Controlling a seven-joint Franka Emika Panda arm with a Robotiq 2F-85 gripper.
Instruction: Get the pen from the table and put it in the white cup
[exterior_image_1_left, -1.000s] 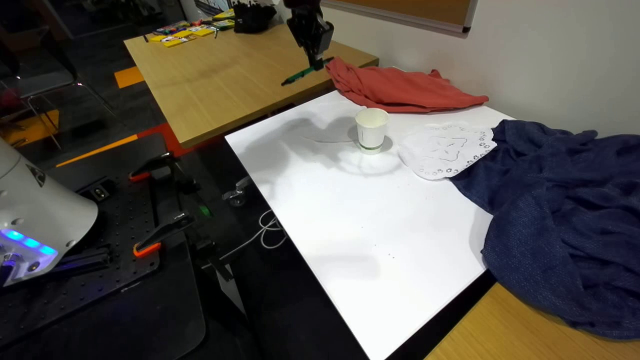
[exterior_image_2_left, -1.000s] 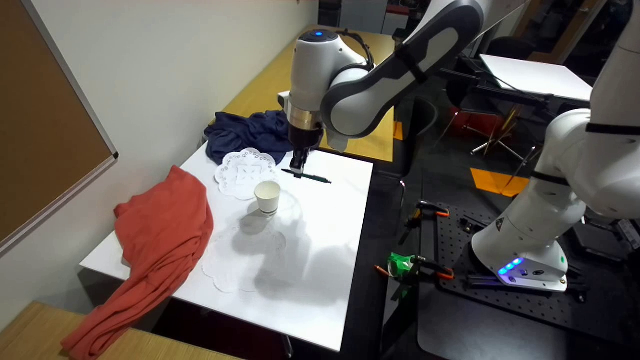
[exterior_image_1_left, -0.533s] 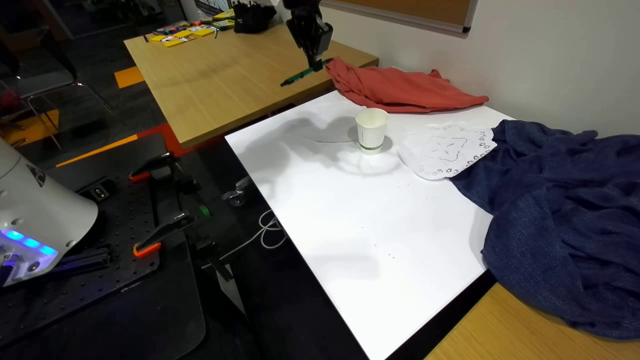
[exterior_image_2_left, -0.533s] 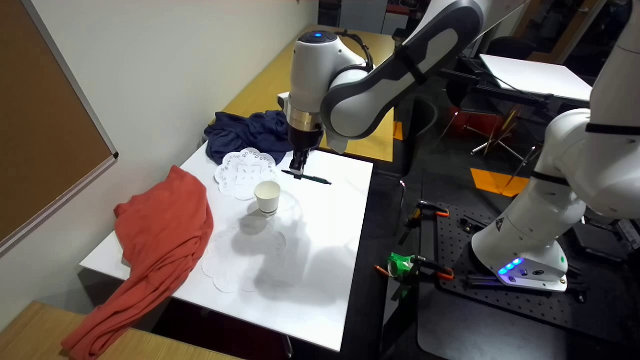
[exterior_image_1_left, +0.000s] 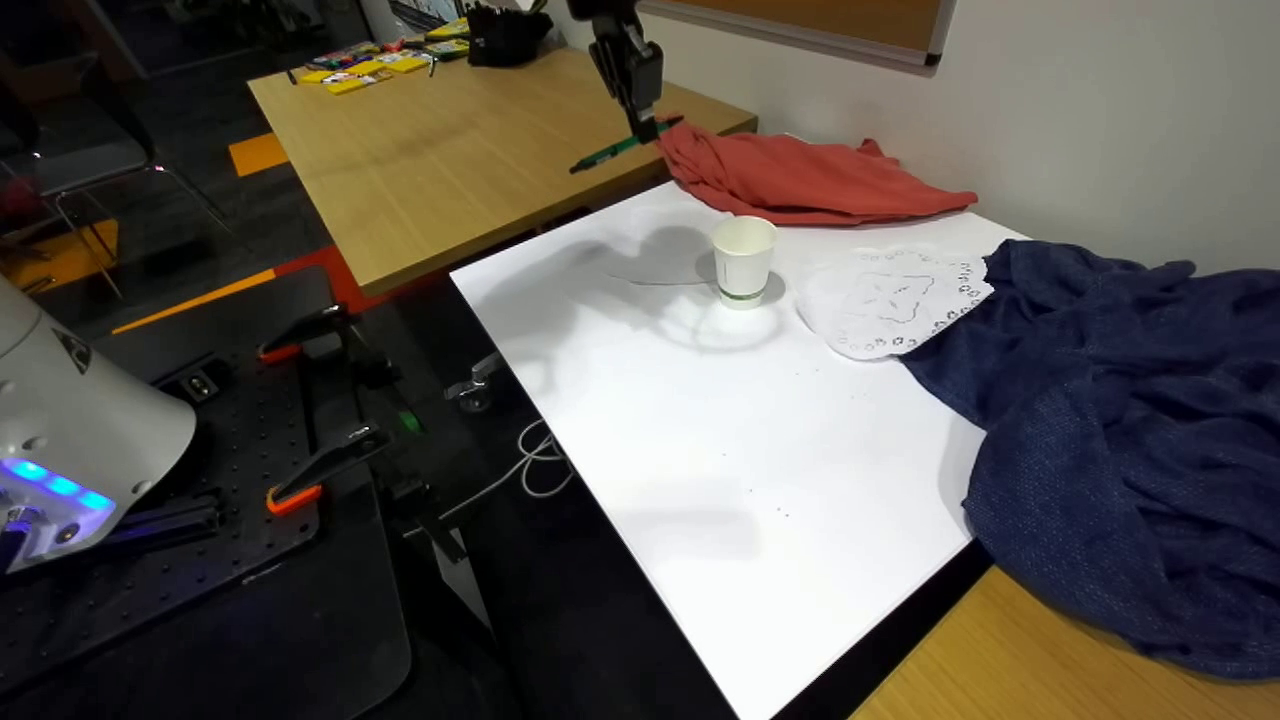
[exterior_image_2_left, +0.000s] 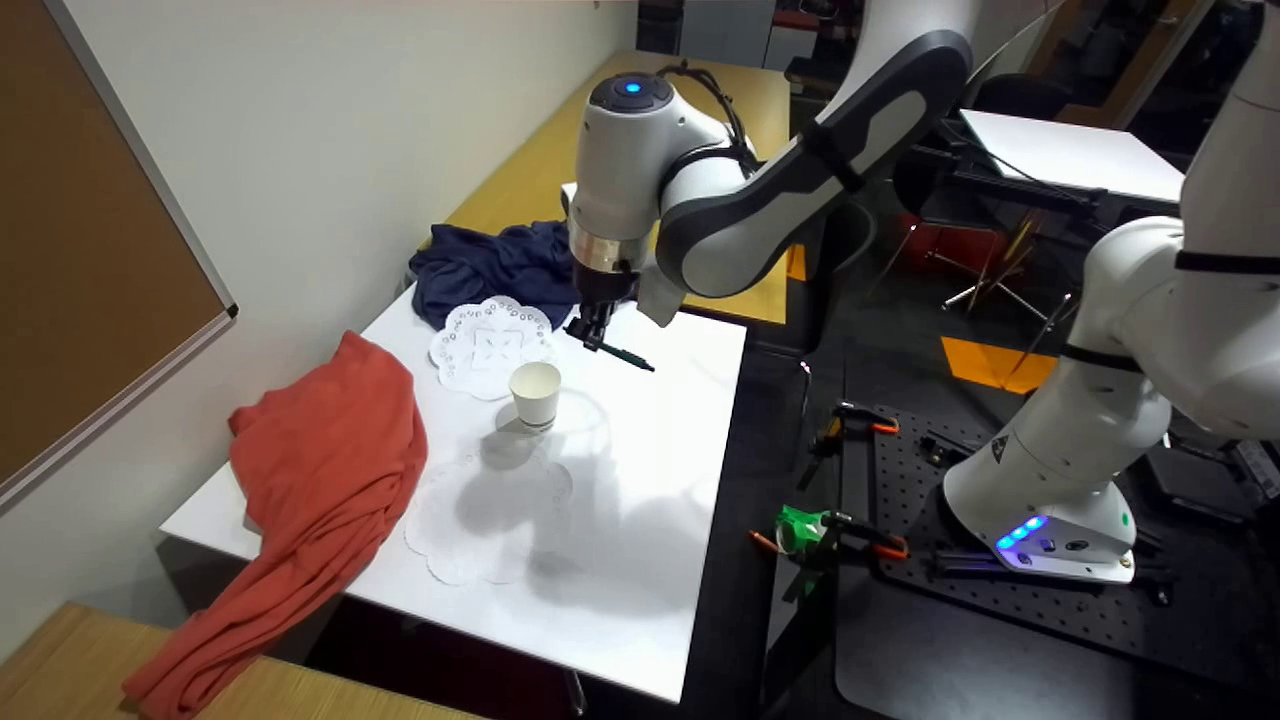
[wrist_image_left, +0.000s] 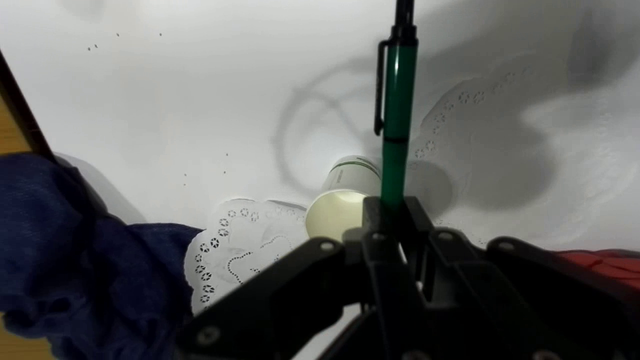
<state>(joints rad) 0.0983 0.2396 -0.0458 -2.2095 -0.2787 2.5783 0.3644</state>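
My gripper (exterior_image_1_left: 645, 130) is shut on the green pen (exterior_image_1_left: 606, 155) and holds it in the air above the white table (exterior_image_1_left: 700, 440). In the wrist view the pen (wrist_image_left: 399, 90) points away from the fingertips (wrist_image_left: 392, 207), with its black clip end far out. The white cup (exterior_image_1_left: 743, 262) stands upright on the table and holds nothing that I can see. In an exterior view the gripper (exterior_image_2_left: 590, 335) and pen (exterior_image_2_left: 628, 356) are higher than the cup (exterior_image_2_left: 536, 395) and off to one side. In the wrist view the cup (wrist_image_left: 332, 215) is partly hidden behind the fingertips.
A white paper doily (exterior_image_2_left: 490, 345) lies beside the cup; another (exterior_image_2_left: 490, 520) lies on the table in shadow. A red cloth (exterior_image_1_left: 800, 180) and a dark blue cloth (exterior_image_1_left: 1120, 430) drape over table edges. A tan wooden table (exterior_image_1_left: 470, 140) adjoins.
The gripper has tilted and shifted slightly in the last half second, and the pen has tipped with it, its slope now steeper in an exterior view. The cup has not moved.
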